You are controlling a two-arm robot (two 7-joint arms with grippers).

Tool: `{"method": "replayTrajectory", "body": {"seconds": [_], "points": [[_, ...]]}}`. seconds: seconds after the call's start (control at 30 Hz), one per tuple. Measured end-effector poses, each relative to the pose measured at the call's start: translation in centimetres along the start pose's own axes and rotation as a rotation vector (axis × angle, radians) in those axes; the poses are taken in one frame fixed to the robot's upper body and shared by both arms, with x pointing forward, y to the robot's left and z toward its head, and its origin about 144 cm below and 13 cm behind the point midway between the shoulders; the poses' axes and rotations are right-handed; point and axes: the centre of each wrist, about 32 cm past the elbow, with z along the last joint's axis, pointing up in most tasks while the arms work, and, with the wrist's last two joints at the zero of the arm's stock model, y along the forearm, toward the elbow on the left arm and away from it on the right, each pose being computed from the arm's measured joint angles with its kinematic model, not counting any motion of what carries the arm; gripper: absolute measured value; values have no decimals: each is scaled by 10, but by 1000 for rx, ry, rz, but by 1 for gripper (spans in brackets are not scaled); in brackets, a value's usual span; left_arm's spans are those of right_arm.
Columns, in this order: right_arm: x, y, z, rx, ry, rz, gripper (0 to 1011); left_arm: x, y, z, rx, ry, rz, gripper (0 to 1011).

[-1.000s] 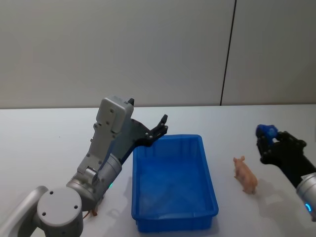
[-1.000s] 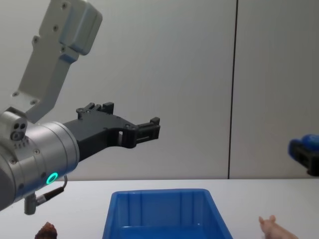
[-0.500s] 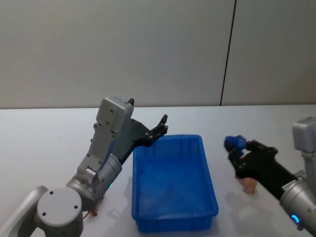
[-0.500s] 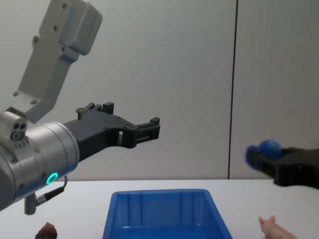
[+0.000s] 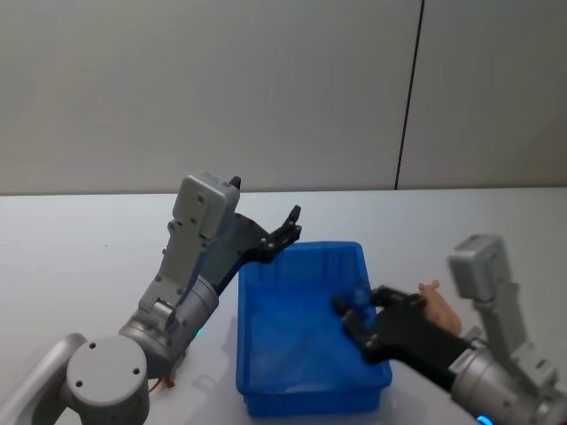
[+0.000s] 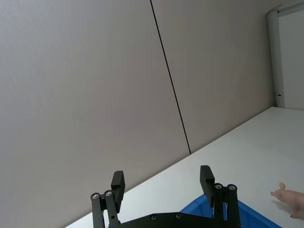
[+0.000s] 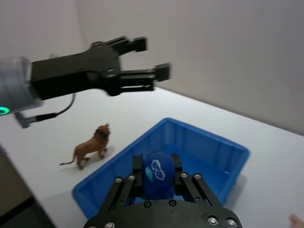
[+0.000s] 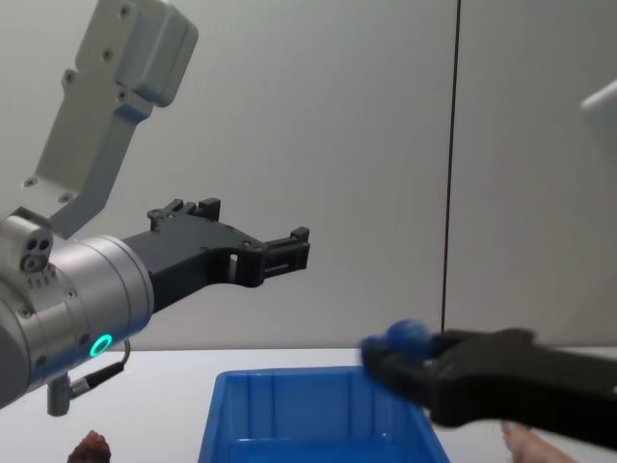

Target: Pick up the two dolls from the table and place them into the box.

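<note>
Blue and bare as far as it shows, the box [image 5: 306,246] sits at lower centre of the head view. Neither doll is placed yet: the pink pig [image 5: 434,294] lies on the counter [image 5: 71,248] just right of the box, and the brown doll [image 8: 93,447] lies to its left. Over the box, the right gripper [image 5: 353,319] has its fingers clenched on a small blue thing [image 7: 156,178]. The left gripper [image 5: 285,228] hovers at the box's upper-left corner, fingers spread wide, empty.

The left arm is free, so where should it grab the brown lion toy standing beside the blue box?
Probably pinch the lion toy across its torso, coming straight down with the left gripper. It stands upright on its legs, so its flanks look flattest, while mane, legs and tail are thin or lumpy.
</note>
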Motion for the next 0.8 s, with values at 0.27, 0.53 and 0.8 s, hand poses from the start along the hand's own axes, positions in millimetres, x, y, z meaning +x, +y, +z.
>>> {"method": "replayTrajectory", "body": {"seconds": [0.27,0.53,0.8], "points": [[-18,18,-3,-47,-16,137,546,0,0,0,0,0,0,1004],[-33,31,-5,-85,-29,231,783,0,0,0,0,0,0,1003],[-42,39,-7,-107,-38,284,998,0,0,0,0,0,0,1003]]}}
